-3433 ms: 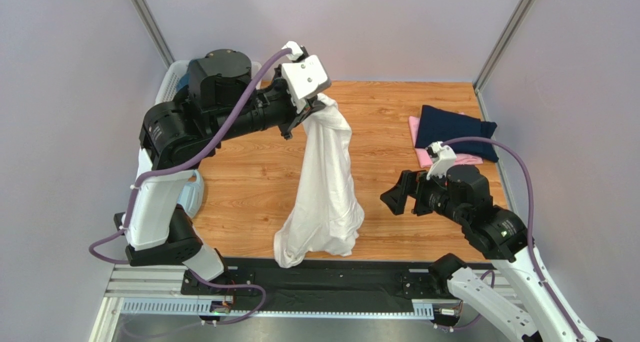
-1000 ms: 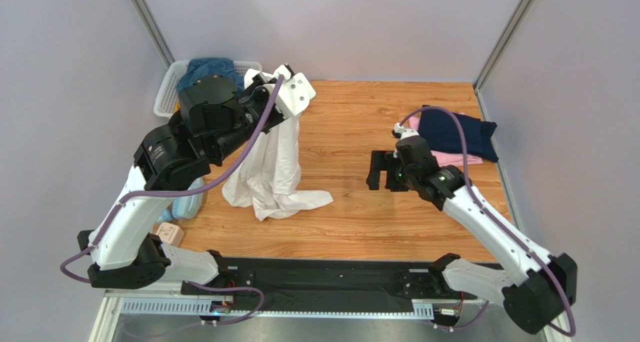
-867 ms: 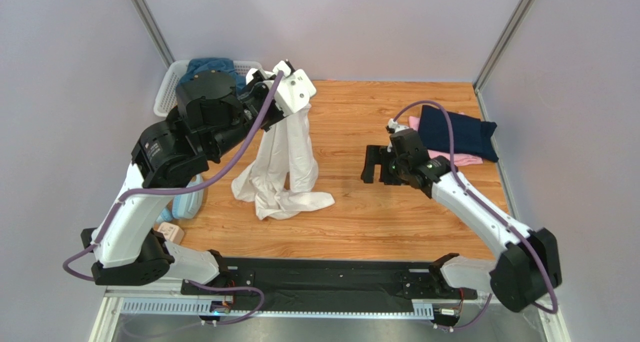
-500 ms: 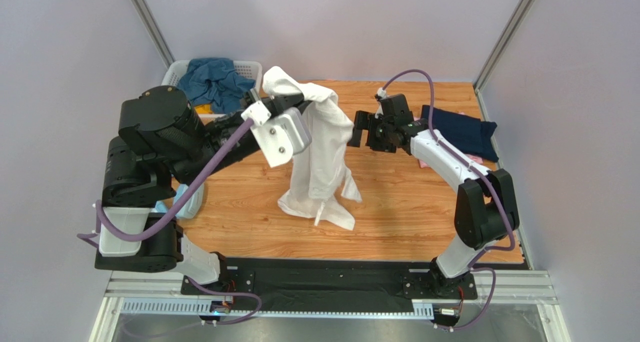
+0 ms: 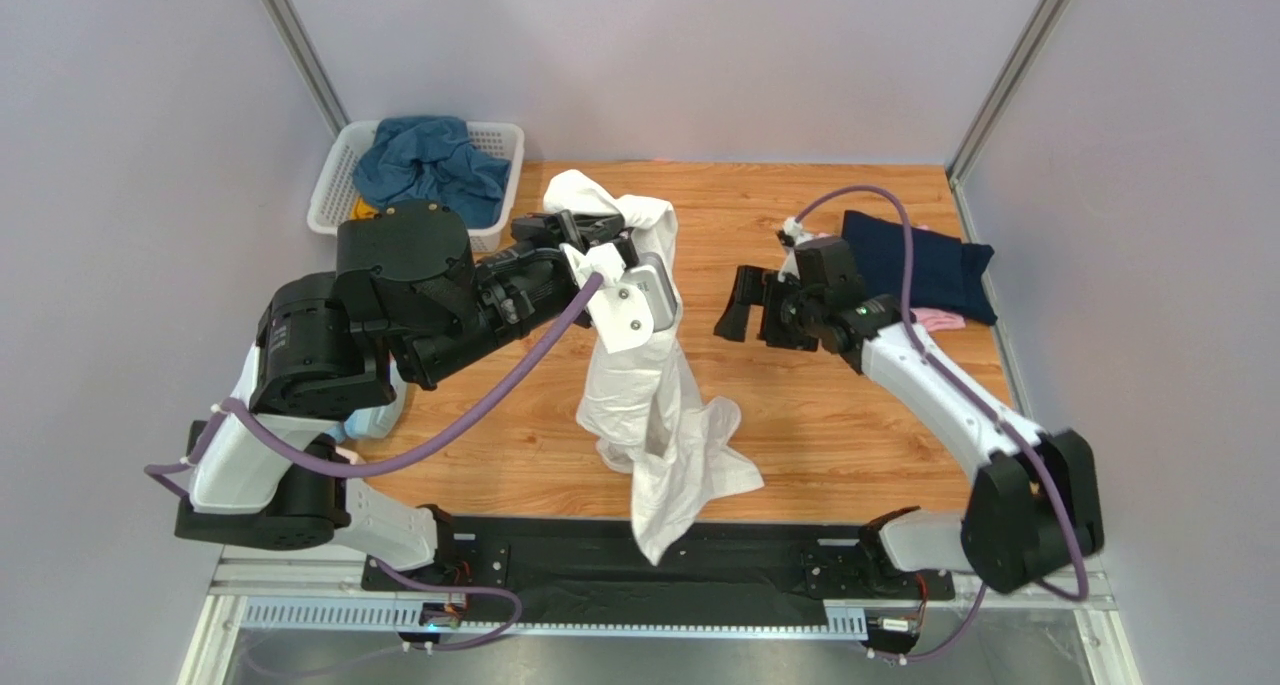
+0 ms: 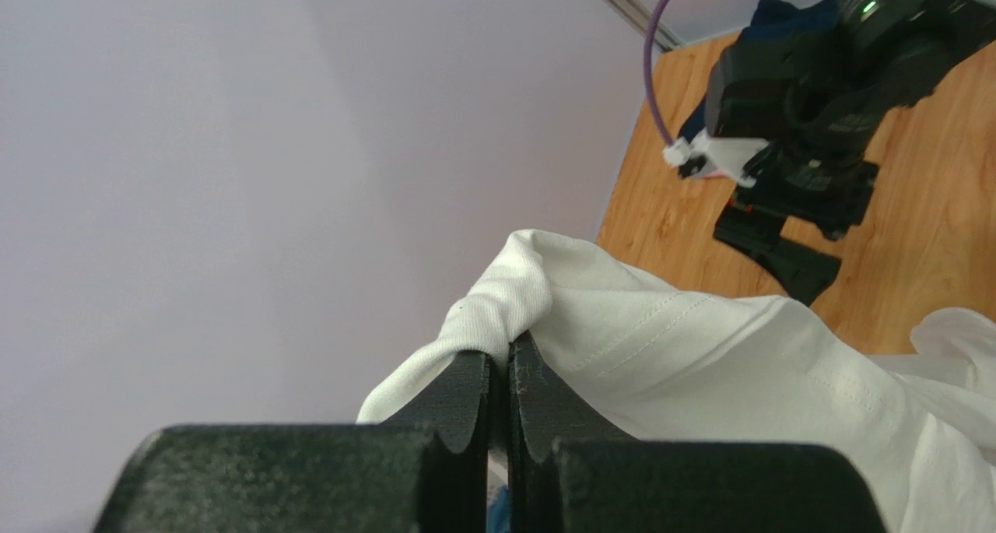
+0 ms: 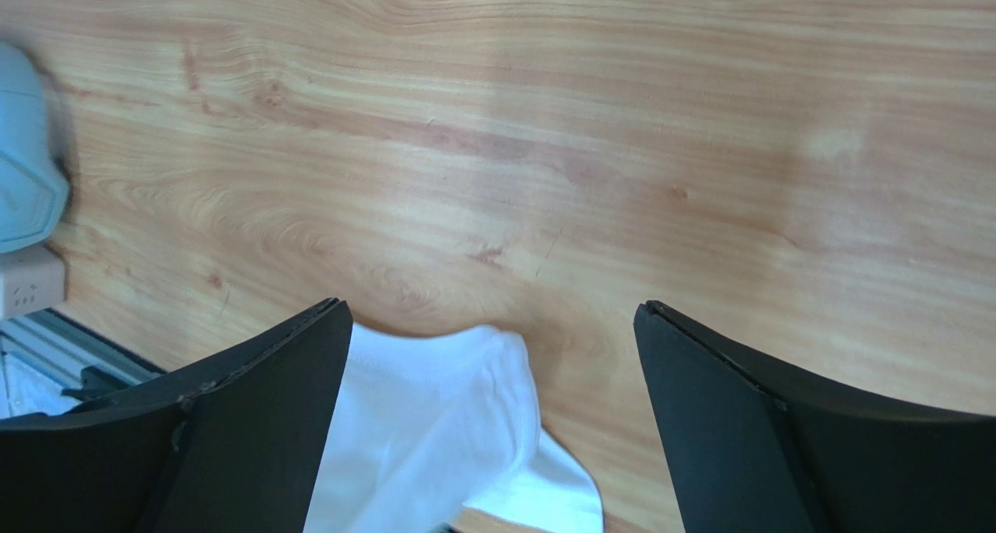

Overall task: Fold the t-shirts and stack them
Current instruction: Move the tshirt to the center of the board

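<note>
- The white t-shirt (image 5: 661, 415) hangs unfolded. Its lower end trails across the worktop (image 5: 842, 430) and over the near edge.
- My left fingers (image 6: 462, 405) are pinched tight on a bunched edge of it, holding it up above the wood.
- My right fingers (image 7: 234, 440) gape wide and hold nothing, near the cloth.
- Far right, a navy t-shirt (image 5: 917, 265) lies folded on a pink t-shirt (image 5: 939, 321). I judge those two done.
- Far left, the basket (image 5: 334, 190) holds a crumpled teal-blue t-shirt (image 5: 428, 153), not yet folded.
</note>
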`<action>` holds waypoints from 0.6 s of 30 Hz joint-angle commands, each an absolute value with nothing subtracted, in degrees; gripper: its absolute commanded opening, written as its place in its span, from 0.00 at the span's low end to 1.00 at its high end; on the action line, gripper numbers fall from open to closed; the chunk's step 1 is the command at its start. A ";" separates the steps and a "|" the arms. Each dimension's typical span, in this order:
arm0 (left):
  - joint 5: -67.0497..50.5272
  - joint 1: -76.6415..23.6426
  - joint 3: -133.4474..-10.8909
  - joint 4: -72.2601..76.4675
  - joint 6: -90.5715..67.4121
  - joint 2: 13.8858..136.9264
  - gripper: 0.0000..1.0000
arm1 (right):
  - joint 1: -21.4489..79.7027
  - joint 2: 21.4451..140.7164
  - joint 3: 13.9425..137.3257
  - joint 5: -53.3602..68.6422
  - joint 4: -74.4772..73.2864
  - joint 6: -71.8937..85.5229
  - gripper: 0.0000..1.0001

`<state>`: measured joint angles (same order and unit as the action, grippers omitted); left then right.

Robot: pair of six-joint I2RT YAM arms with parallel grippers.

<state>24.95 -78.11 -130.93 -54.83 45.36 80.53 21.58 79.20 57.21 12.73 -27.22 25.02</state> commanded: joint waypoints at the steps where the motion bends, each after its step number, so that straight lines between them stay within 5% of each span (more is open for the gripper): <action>1: 26.28 -74.89 -128.85 -51.24 46.06 77.87 0.00 | 22.50 63.24 53.97 9.50 -30.22 24.70 1.00; 9: 23.65 -71.64 -124.47 -50.45 44.56 77.96 0.00 | 34.41 45.01 49.05 8.27 -39.46 26.01 1.00; 18: 24.43 -62.85 -131.65 -53.25 37.98 86.03 0.00 | 63.59 54.29 49.39 -17.82 -41.57 28.92 1.00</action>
<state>22.74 -66.65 -125.69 -53.56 42.41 82.54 53.58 48.62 47.31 -3.03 -39.68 27.29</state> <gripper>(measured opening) 0.019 0.998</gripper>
